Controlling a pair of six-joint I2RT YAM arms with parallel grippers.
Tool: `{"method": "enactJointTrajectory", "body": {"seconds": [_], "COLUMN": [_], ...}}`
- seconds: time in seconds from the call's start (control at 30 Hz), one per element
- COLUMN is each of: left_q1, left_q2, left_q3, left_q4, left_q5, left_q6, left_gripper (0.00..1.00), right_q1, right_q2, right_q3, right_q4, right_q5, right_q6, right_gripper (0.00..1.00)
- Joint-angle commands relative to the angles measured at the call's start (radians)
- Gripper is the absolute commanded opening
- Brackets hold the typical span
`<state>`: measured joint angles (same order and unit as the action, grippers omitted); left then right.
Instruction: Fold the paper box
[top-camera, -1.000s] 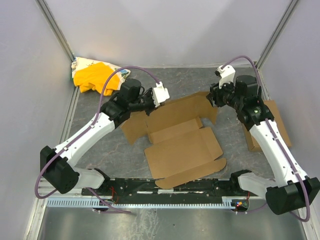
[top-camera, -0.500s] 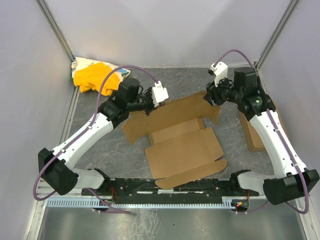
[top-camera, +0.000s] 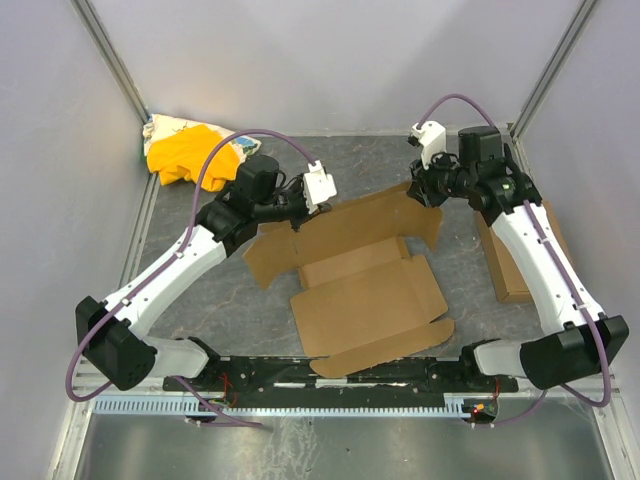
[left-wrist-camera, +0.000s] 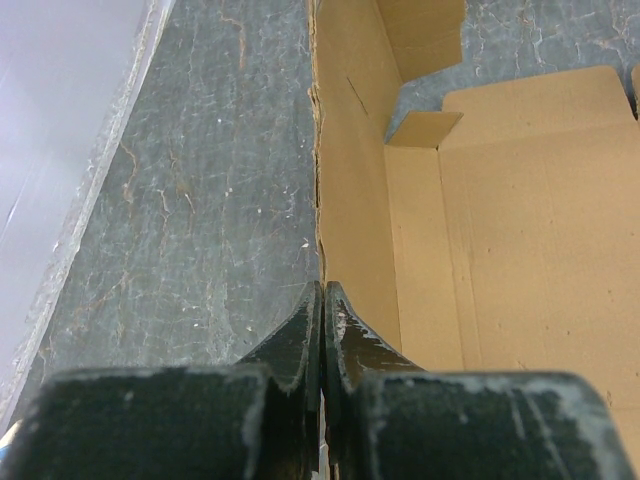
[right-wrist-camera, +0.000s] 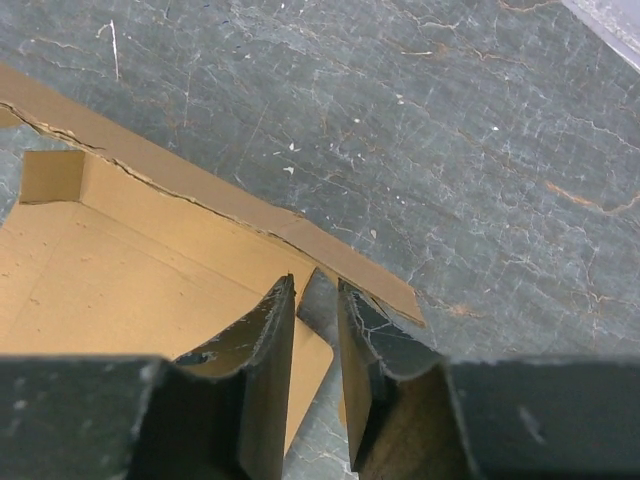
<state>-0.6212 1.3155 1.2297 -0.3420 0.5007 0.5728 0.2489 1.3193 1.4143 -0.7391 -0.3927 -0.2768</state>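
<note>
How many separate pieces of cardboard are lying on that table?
2. The unfolded paper box lies in the middle, its far side raised. A smaller cardboard rectangle lies at the right side, partly covered by the right arm. I see no others.

Plain brown corrugated paper box (top-camera: 365, 280) (left-wrist-camera: 500, 200) (right-wrist-camera: 100, 270), an unfolded blank with flaps, tabs and cut slits. Lies opened out, inner face up, about the middle of the desk (top-camera: 230, 300). Main panels flat on the desk; far long flap tipped up along its crease, ragged edge uppermost. Near flap flat, toward the desk's near edge.
</note>
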Motion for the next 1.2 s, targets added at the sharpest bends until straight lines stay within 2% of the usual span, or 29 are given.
{"method": "enactJointTrajectory", "body": {"seconds": [0.0, 0.07, 0.23, 0.4, 0.63, 1.0, 1.07, 1.17], "left_q1": [-0.003, -0.003, -0.003, -0.003, -0.002, -0.003, -0.004, -0.003], "left_q2": [-0.035, -0.036, -0.039, -0.039, -0.058, -0.07, -0.07, -0.063], "left_q3": [0.036, 0.034, 0.022, 0.026, 0.015, 0.013, 0.011, 0.007], "left_q4": [0.051, 0.051, 0.056, 0.047, 0.037, 0.03, 0.032, 0.042], "left_q5": [0.021, 0.017, 0.015, 0.031, 0.04, 0.058, 0.057, 0.041], "left_q6": [-0.031, -0.032, -0.031, -0.034, -0.032, -0.035, -0.037, -0.047], "left_gripper": [0.03, 0.03, 0.03, 0.03, 0.03, 0.03, 0.03, 0.03], "right_q1": [0.008, 0.01, 0.009, 0.009, 0.009, 0.024, 0.027, 0.034], "right_q2": [-0.01, -0.032, -0.111, -0.113, -0.062, -0.003, 0.012, 0.035], "right_q3": [0.063, 0.061, 0.033, 0.035, 0.084, 0.101, 0.117, 0.145], "right_q4": [-0.013, -0.013, 0.01, -0.038, -0.112, -0.057, -0.07, -0.099], "right_q5": [-0.034, -0.026, 0.019, 0.002, -0.007, 0.01, 0.007, -0.002], "right_q6": [0.011, 0.013, -0.034, -0.132, -0.223, -0.222, -0.212, -0.184], "right_gripper": [0.31, 0.36, 0.61, 0.65, 0.65, 0.62, 0.55, 0.37]}}
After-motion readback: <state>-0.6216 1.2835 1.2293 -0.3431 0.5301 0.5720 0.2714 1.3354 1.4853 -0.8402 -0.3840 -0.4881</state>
